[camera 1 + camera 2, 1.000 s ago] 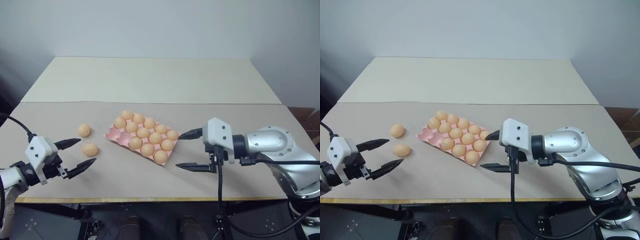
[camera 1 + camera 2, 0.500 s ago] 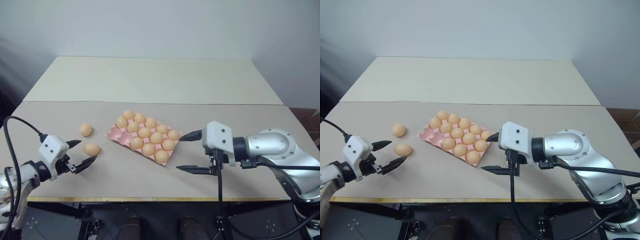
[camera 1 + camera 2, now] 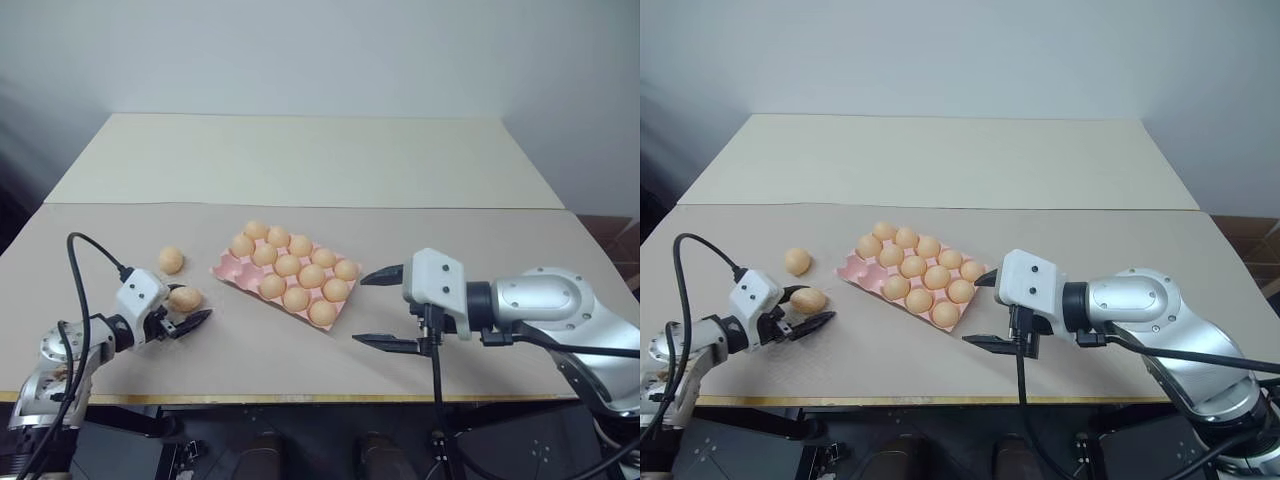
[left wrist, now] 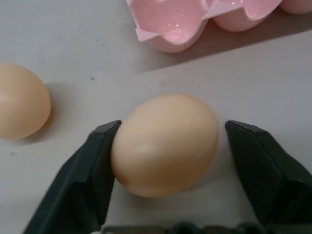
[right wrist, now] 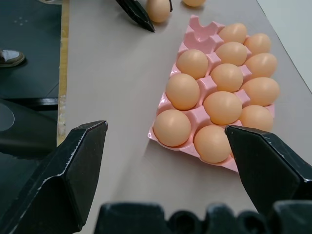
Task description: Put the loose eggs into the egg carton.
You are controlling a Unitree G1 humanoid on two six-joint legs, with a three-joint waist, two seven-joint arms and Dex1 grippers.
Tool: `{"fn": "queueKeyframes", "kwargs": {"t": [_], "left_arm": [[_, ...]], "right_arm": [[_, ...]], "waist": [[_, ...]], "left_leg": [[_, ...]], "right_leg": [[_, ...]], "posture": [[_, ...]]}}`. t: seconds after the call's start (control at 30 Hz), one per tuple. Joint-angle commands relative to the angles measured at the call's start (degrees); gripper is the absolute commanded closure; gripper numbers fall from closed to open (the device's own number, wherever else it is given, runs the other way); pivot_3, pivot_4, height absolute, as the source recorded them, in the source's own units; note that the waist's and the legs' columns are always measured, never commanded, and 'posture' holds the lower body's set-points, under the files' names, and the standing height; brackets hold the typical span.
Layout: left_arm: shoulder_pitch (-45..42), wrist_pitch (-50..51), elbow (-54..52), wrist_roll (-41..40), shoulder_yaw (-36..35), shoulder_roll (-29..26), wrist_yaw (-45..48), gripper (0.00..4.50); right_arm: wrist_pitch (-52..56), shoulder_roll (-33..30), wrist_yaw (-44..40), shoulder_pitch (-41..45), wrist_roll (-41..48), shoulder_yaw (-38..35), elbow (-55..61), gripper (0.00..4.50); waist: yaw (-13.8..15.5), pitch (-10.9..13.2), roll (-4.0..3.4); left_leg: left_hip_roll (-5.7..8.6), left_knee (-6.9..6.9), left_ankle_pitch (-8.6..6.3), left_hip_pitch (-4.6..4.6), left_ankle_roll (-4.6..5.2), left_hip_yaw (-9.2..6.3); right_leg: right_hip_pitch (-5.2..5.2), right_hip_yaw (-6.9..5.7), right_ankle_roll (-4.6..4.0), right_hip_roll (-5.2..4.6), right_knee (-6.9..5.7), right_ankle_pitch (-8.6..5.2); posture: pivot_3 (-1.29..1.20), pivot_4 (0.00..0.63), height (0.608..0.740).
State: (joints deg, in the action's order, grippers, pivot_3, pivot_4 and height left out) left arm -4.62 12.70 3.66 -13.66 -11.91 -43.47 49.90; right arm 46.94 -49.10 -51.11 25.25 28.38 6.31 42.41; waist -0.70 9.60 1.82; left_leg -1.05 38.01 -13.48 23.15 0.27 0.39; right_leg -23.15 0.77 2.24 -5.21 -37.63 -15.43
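Note:
The pink egg carton (image 3: 226, 267) lies at the table's middle with several eggs in its cups; the cups at its left corner (image 4: 171, 20) are bare. Two loose eggs lie left of it. The nearer egg (image 3: 184, 297) rests on the table between the fingers of my left gripper (image 3: 188, 304), which is open. One finger (image 4: 92, 170) touches the egg and the other (image 4: 258, 165) stands a small gap off it. The farther egg (image 3: 171, 260) lies apart, just beyond. My right gripper (image 3: 360, 310) hovers open and empty right of the carton.
The table's near edge (image 3: 300, 399) runs just below both grippers. A paler second tabletop (image 3: 300, 160) lies behind the brown surface. A black cable (image 3: 90, 245) loops above my left wrist.
My left gripper has moved forward and down to the nearer loose egg, and its fingers have narrowed around it. The right gripper has stayed in place.

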Motion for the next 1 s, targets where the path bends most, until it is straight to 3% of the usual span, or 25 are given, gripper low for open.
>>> {"fn": "queueKeyframes", "kwargs": {"t": [0.03,0.17,0.33,0.47,1.0], "left_arm": [[0.58,-0.81,0.32,1.03,-0.2,-0.86,-0.64,2.15],[1.97,-2.52,-1.61,-1.02,-1.94,-0.88,1.1,2.3],[1.3,-2.2,-7.96,-9.37,-6.12,0.53,3.54,2.3],[-2.18,-1.92,-9.48,-11.29,-4.11,0.48,5.39,2.3],[-20.52,-14.6,12.02,-2.61,9.18,7.7,11.12,2.3]], "right_arm": [[0.12,-0.55,0.84,-0.27,0.53,-0.93,1.71,0.0],[-0.25,-0.43,1.21,-0.33,0.31,-0.48,1.58,0.0],[-0.49,-0.32,2.06,-0.25,-0.31,-0.16,1.32,0.0],[-0.48,-0.09,3.08,0.27,-0.68,-0.3,1.67,0.0],[4.35,0.11,10.75,-1.58,0.74,-3.43,7.93,0.0]], "waist": [[-0.01,0.0,0.0],[-0.16,0.0,0.0],[-0.01,0.0,0.0],[0.49,0.0,0.0],[0.44,0.0,0.0]], "left_leg": [[0.0,0.0,0.0,0.0,0.0,0.0],[0.0,0.0,0.0,0.0,0.0,0.01],[-0.06,0.0,0.0,0.04,0.0,-0.01],[0.0,0.03,0.02,0.03,0.02,-0.03],[0.1,0.07,0.02,0.11,0.04,-0.03]], "right_leg": [[0.0,0.0,0.0,0.0,0.0,0.0],[0.0,0.01,0.0,0.0,0.0,0.0],[-0.03,0.0,0.0,-0.02,0.01,0.0],[0.03,-0.03,0.0,-0.09,0.01,0.0],[-0.01,-0.05,0.01,-0.02,0.0,0.0]], "posture": [[0.0,0.15,0.74],[0.0,0.15,0.74],[0.0,0.15,0.74],[0.0,0.15,0.74],[0.0,0.15,0.74]]}}
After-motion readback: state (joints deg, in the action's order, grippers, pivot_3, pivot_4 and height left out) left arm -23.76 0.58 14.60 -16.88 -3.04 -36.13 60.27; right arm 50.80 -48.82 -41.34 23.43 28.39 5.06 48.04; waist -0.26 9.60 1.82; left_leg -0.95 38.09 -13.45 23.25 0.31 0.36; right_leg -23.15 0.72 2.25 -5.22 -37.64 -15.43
